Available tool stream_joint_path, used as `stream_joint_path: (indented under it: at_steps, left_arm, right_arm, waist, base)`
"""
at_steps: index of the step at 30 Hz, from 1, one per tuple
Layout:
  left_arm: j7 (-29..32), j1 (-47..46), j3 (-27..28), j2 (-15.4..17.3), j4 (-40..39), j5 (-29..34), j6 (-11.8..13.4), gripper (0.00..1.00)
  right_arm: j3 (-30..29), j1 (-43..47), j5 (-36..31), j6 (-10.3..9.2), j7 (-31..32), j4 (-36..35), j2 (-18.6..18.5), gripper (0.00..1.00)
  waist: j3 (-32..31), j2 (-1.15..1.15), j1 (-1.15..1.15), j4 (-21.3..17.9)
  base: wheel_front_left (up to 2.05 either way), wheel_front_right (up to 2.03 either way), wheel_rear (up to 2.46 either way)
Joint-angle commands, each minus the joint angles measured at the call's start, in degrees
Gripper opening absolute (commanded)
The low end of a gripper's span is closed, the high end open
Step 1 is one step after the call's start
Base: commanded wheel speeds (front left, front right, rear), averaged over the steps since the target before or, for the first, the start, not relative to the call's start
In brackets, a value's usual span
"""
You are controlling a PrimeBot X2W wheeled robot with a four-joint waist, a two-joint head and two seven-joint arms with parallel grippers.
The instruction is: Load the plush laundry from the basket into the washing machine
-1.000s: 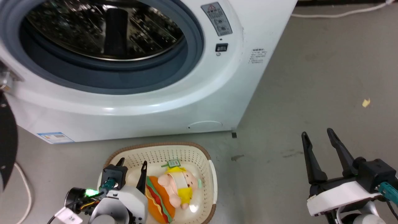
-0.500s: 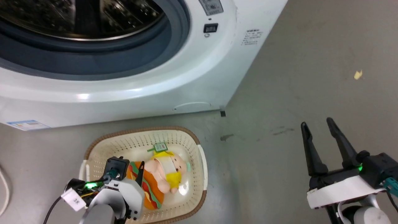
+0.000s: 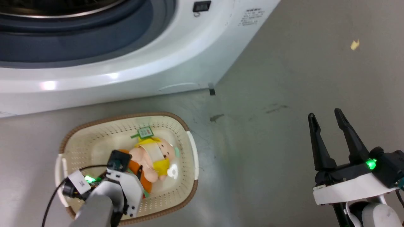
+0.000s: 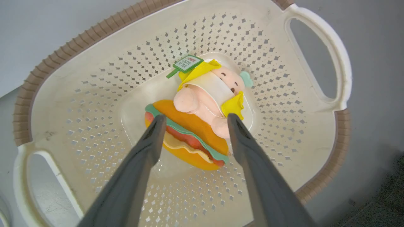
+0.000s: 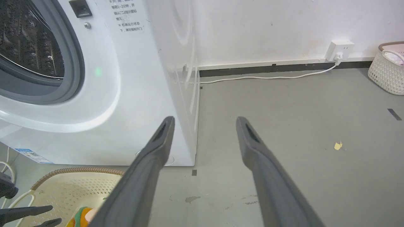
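Fingers [image 4: 139, 164] of my left gripper [image 4: 195, 117] stand spread inside the basket [image 4: 94, 91], one tip at each side of the burger half of the plush [image 4: 202, 104]; I cannot tell whether they touch it. The plush lies on the basket's bottom with the pig atop the burger and the green tag [image 4: 184, 64] toward the far wall, and the basket sits on the grey floor [image 3: 284, 78] just before the washer [image 3: 157, 72], whose steel drum shows through the porthole. My right gripper [image 3: 324, 113] is likewise open and holds nothing, hovering over the floor well to the right of the basket, off the washer's front corner.
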Motion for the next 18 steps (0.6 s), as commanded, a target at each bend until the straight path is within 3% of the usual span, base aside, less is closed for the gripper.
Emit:
stream_joint_path:
  at_steps: [1, 7, 11, 18]
  left_arm:
    - [0.3, -2.1, -0.6, 1.0, 1.7, -0.8, -0.2, 1.0]
    - [1.8, -5.4, -4.4, 3.2, 5.4, -0.7, -0.6, 1.0]
    - [3.3, -8.3, -10.3, 6.0, 7.7, 3.9, -0.8, 1.0]
    - [3.8, -13.0, -12.6, 7.2, 11.8, 3.7, -0.9, 1.0]
  right_arm:
    - [0.2, -1.3, 0.9, -0.04, -0.7, -0.6, -0.1, 1.0]
    - [0.6, -1.9, 2.5, -0.04, -1.4, -1.0, -0.1, 1.0]
    - [0.7, -2.5, 4.1, -0.04, -1.9, -1.9, -0.1, 1.0]
    - [0.2, -3.2, 5.7, -0.04, -2.7, -4.2, -0.1, 1.0]
  waist:
    - [1.7, 0.0, -0.01, -1.1]
    - [5.0, 0.0, -0.01, -2.9]
    - [7.3, 0.0, -0.01, -4.0]
    - [11.1, 0.0, -0.01, -5.1]
  base:
    - [0.0, 0.0, 0.0]
    - [0.0, 0.0, 0.0]
    - [0.0, 0.0, 0.0]
    - [0.0, 0.0, 0.0]
